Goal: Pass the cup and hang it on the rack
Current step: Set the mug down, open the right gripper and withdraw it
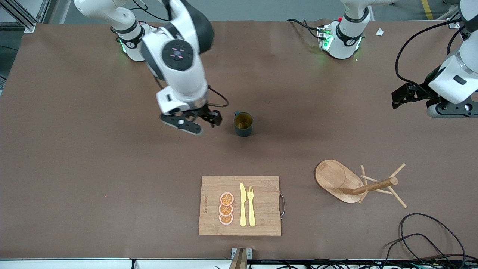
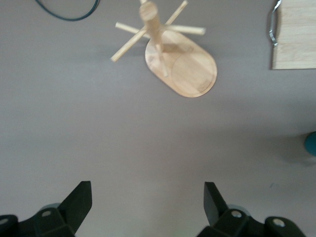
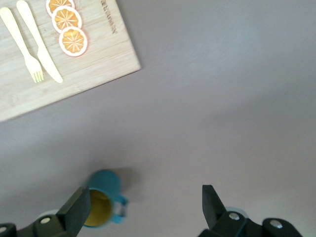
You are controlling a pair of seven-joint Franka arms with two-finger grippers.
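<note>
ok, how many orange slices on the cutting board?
3, stacked in a line on the cutting board beside the yellow knife: one farthest from the front camera, one in the middle, one nearest. None look hidden.

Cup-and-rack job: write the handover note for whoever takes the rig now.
Right claw: open, empty, in the air beside the cup.
Left claw: open, empty, waiting at the left arm's end of the table.
Cup: upright on the table, set down by the right claw.
Rack: nearer the front camera, toward the left arm's end, no cup on it.
Done: cup passed to mid-table.
Left: grasp cup with the left claw, hang it.
</note>
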